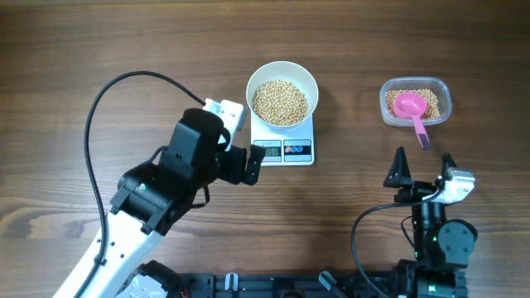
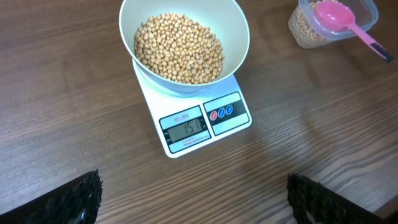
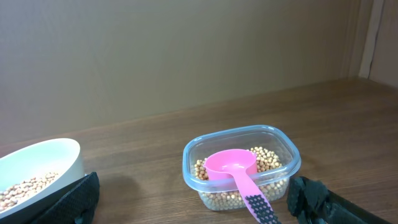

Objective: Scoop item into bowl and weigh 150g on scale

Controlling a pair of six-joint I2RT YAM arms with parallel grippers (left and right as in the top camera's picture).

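Note:
The white bowl [image 1: 282,73] holds a heap of tan beans [image 1: 280,103] and stands on the small white scale [image 1: 286,149]. In the left wrist view the scale's display [image 2: 189,129] reads 151, under the bowl [image 2: 236,31]. My left gripper [image 1: 241,142] hovers just left of the scale, open, with only bare wood between its fingers [image 2: 74,199]. My right gripper [image 1: 424,170] is open too, near the front edge. It points at a clear tub [image 1: 441,98] of beans with a pink scoop [image 1: 410,108] lying in it.
The tub [image 3: 193,158] sits at the table's right, its scoop handle [image 3: 258,208] sticking out over the near wall toward my right gripper [image 3: 194,208]. A black cable [image 1: 95,124] loops through the air alongside my left arm.

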